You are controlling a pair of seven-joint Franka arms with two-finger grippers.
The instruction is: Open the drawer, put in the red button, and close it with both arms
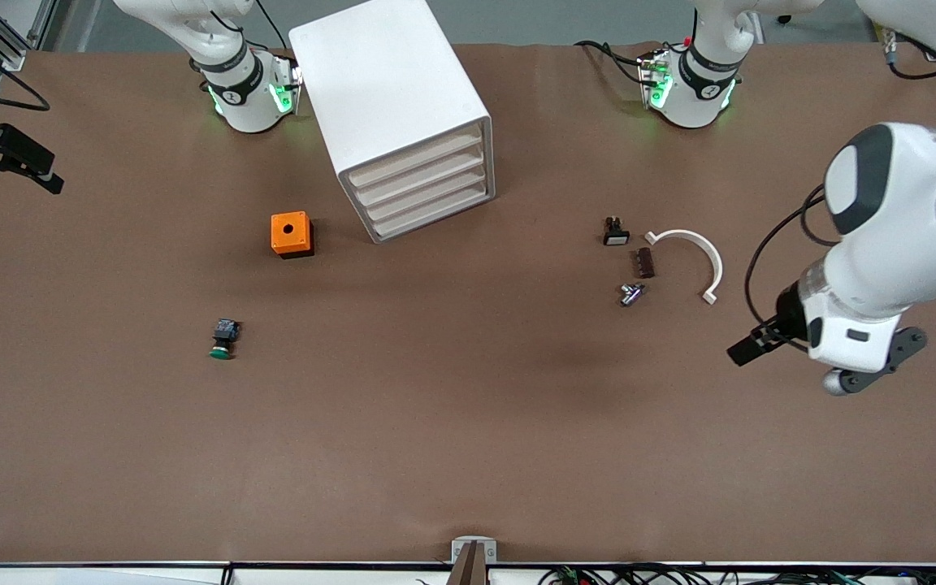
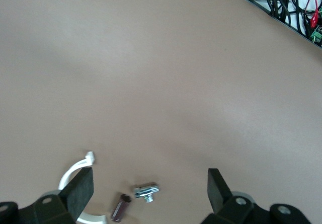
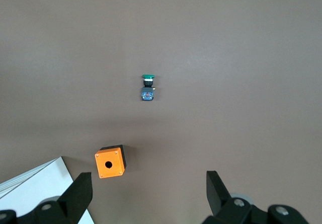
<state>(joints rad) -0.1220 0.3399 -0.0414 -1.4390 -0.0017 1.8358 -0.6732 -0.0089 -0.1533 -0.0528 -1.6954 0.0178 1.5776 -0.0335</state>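
Observation:
The white drawer cabinet [image 1: 419, 183] stands at the robots' side of the table's middle, with all its drawers shut. No red button shows in any view. My left gripper [image 1: 748, 349] hangs open and empty over the table at the left arm's end; in the left wrist view [image 2: 149, 176] its fingers stand wide apart. My right gripper [image 1: 19, 180] is open and empty over the right arm's end of the table; it also shows open in the right wrist view [image 3: 147, 179]. A corner of the cabinet [image 3: 35, 183] shows there too.
A green-capped button [image 1: 223, 339] [image 3: 147, 87] lies nearer the front camera than an orange box [image 1: 292, 234] [image 3: 110, 162]. Toward the left arm's end lie a black white-capped switch [image 1: 615, 232], a brown block [image 1: 644, 262] [image 2: 121, 207], a metal bolt [image 1: 631, 293] [image 2: 146, 190] and a white arc [image 1: 699, 252] [image 2: 75, 171].

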